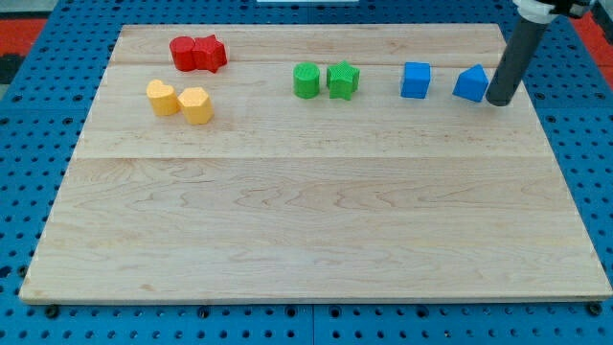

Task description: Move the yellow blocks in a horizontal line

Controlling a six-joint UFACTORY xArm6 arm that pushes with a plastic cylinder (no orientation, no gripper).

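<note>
**Yellow pair far from tip; rod parked at upper right**

Wooden board [316,230] filled most of the frame, pegboard table [29,125] blue around it. Arm carried no pincer, only the dark rod, so nothing to open or close. Rod slanted down from the upper right corner; my tip [499,102] sat just beside, perhaps touching, the right-hand blue block [470,84]. Second blue cube [416,80] to its left.

Task blocks lay at upper left, well apart from the tip: yellow heart-shaped block [162,97] and yellow hexagonal block [195,104], touching, the hexagonal one slightly lower. Judged light, rigid, prone to sliding and twisting; best pushed square on a flat side, through the centre.

Red pair [198,53] above them; green cylinder [306,80] and green star [343,80] mid-top.
</note>
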